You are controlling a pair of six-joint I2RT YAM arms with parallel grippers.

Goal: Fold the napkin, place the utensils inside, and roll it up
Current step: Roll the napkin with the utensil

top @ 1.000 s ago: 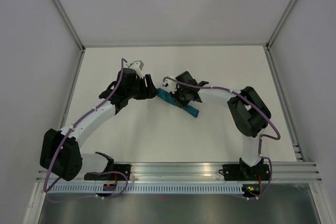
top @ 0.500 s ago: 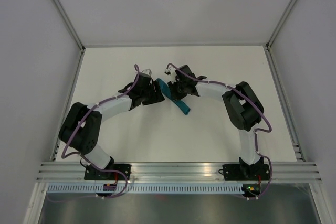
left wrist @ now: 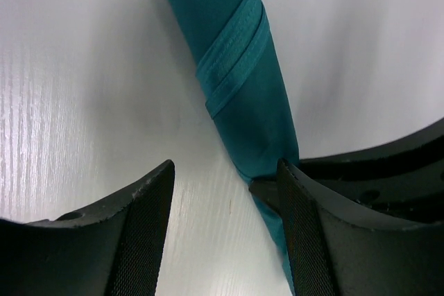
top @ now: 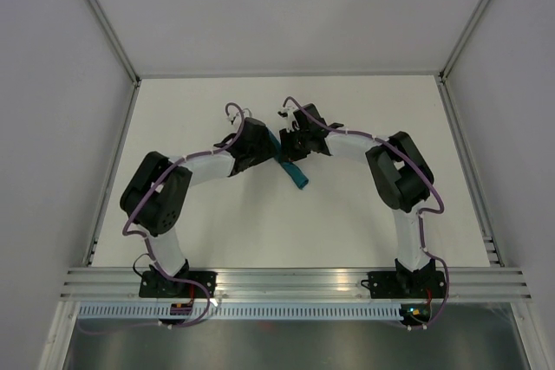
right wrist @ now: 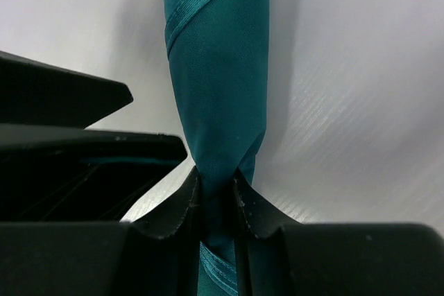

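- The teal-green rolled cloth napkin is one plain colour with a faint sheen. A stitched hem band of the same teal crosses it diagonally, ahead of the left gripper.
- That gripper's black plastic pads carry a fine cross-hatch.
- The right gripper is matte black.
- The white tabletop shows faint grain lines.
- Purple cables follow the white-and-black arms.

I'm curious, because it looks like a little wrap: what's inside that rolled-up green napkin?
Only teal cloth shows. The napkin is rolled tight, and the right gripper is pinching it. Anything wrapped inside is covered in every view.
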